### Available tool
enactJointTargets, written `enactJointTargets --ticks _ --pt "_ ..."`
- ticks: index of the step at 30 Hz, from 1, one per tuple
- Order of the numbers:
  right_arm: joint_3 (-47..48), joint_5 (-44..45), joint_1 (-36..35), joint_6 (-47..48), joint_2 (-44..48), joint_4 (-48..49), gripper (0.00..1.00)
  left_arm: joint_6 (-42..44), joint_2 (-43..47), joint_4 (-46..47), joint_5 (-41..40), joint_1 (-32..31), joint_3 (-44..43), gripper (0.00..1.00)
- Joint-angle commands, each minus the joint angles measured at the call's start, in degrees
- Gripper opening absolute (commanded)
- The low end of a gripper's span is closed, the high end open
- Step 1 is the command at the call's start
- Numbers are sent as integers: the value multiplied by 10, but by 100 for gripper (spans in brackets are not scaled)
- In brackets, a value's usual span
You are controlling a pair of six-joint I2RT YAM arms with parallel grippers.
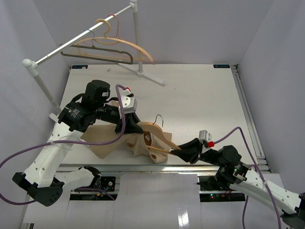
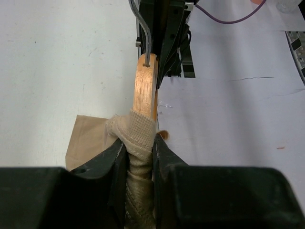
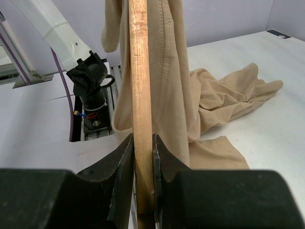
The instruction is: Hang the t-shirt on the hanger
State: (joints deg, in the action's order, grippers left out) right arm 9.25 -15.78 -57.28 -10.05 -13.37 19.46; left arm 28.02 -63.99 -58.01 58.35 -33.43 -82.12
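On my feed I list:
- White tabletop point(image 1: 205, 95), lightly scuffed, fills mid-frame.
- Pale grey-lilac walls point(image 1: 200, 28) on three sides, evenly lit, with soft shadows.
- Upper left: clothes rail point(image 1: 81, 39), a silver bar on white posts, carrying a dark grey hanger point(image 1: 100, 56) and a wooden hanger point(image 1: 138, 48).
- Metal track point(image 1: 246, 109) along the tabletop's right edge.

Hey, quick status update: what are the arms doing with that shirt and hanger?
Left gripper shut on t-shirt at hanger. Right gripper shut on hanger. T-shirt partly draped, rest on table. Nothing blocking.
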Motion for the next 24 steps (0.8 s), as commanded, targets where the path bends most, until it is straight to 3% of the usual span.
enactJointTargets --ticks 1,3,10,12,13,14,17,20,23,24 --pt "41 30 1 14 -26 68 8 -41 -35 23 42 -11 -2 24" --pt "45 27 1 17 -37 68 8 -47 -41 25 38 -11 2 35" --pt "57 36 1 31 -53 67 8 -60 -49 33 32 -13 18 39" --pt "57 42 1 31 -50 66 8 -54 -48 32 33 -14 25 11" --pt "56 44 1 32 -47 66 8 -51 -45 32 32 -14 30 5" --pt "56 46 1 32 -45 65 8 -47 -43 32 32 -14 34 0" --pt "61 80 1 23 -39 54 8 -49 -30 58 12 -15 49 0" --pt "76 187 1 -2 -32 6 24 -130 1 142 -75 -15 80 0" --pt "105 277 1 -12 -21 -32 58 -180 20 186 -107 -15 106 0" --pt "117 304 1 -17 -18 -47 66 -197 27 203 -123 -15 115 0"
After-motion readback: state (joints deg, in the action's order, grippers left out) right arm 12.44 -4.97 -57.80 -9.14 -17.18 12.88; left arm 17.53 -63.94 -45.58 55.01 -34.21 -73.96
